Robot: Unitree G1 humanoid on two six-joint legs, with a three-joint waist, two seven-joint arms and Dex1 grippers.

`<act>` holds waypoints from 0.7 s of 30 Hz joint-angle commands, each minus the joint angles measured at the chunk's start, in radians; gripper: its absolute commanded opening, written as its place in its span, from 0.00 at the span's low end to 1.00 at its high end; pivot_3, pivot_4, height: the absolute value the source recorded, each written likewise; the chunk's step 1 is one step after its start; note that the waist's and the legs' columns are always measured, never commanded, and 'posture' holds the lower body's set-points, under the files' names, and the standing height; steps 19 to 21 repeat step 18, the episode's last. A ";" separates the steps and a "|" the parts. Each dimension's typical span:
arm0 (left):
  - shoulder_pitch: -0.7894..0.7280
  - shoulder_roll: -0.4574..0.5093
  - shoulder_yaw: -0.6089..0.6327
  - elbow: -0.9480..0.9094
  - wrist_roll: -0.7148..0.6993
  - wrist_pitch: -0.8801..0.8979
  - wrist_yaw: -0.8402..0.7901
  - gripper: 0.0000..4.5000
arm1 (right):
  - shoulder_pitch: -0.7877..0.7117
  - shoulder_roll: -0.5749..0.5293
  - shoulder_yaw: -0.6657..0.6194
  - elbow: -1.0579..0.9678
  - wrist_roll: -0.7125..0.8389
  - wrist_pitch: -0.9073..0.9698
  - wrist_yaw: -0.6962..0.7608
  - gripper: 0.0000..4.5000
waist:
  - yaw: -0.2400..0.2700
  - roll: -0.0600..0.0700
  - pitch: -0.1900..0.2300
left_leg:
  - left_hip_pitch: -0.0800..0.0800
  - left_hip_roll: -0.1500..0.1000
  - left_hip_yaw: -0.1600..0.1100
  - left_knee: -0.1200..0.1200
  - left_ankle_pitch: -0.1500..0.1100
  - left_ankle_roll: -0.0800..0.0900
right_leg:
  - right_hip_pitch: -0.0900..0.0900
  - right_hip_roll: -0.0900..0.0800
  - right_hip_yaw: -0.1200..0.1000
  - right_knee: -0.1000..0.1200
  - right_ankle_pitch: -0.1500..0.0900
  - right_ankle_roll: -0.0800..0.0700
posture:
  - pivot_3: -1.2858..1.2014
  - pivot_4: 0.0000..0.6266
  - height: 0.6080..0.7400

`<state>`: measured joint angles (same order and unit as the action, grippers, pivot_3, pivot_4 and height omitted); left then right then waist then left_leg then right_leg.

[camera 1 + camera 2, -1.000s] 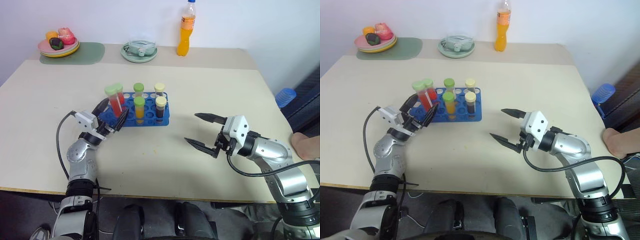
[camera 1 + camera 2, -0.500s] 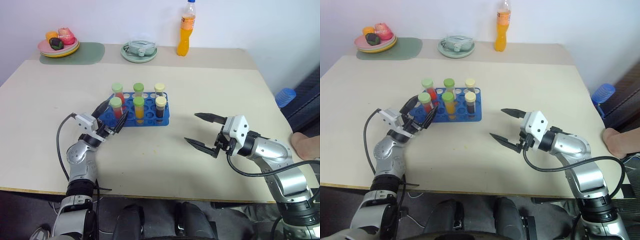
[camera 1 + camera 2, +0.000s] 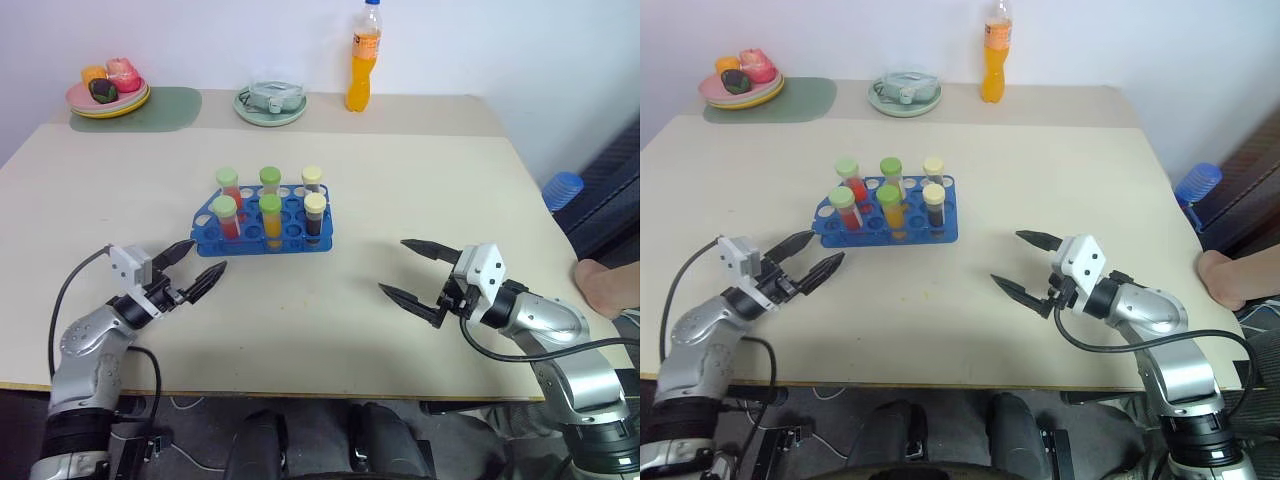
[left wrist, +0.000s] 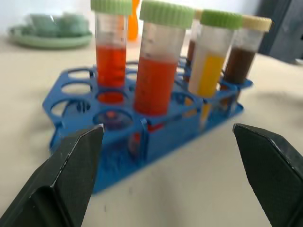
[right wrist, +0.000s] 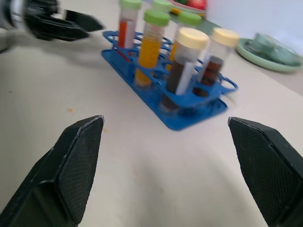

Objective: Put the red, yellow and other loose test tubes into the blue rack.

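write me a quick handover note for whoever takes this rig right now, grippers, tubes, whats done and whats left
Left gripper: open, empty, just short of the rack's near left corner.
Right gripper: open, empty, over bare table right of the rack.
Bright blue plastic tube rack: holds six clear capped tubes upright, two red, two yellow-orange, two dark brown.
Done: no tube lies loose on the beige table.
Left: nothing visible.

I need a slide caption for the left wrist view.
Open left hand facing the blue rack holding six capped tubes.
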<state>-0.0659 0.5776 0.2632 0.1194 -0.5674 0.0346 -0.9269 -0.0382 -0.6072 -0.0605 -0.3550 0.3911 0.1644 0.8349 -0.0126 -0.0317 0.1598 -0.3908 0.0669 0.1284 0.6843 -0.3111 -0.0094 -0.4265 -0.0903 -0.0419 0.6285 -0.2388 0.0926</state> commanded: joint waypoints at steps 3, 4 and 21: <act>0.068 0.115 0.086 -0.138 -0.062 0.133 -0.031 0.99 | 0.051 0.003 -0.063 -0.069 0.044 0.031 -0.044 0.96 | 0.000 0.000 0.000 | 0.000 0.000 0.000 0.000 0.000 0.000 | -0.001 0.000 0.000 0.000 -0.002 -0.003 | 0.52 0.24 1.00; 0.077 0.123 0.093 -0.150 -0.065 0.139 -0.035 0.99 | 0.059 0.003 -0.069 -0.074 0.047 0.037 -0.050 0.96 | 0.000 0.001 0.000 | 0.000 0.000 0.000 0.000 0.000 0.000 | -0.001 0.000 0.000 0.000 -0.002 -0.003 | 0.52 0.24 1.00; 0.072 0.125 0.139 -0.164 -0.072 0.175 -0.039 0.99 | 0.179 -0.001 -0.135 -0.093 0.053 0.024 -0.066 0.96 | 0.000 0.001 0.000 | 0.000 0.000 0.001 0.000 0.000 0.000 | -0.001 -0.001 0.000 0.000 -0.002 -0.003 | 0.52 0.24 1.00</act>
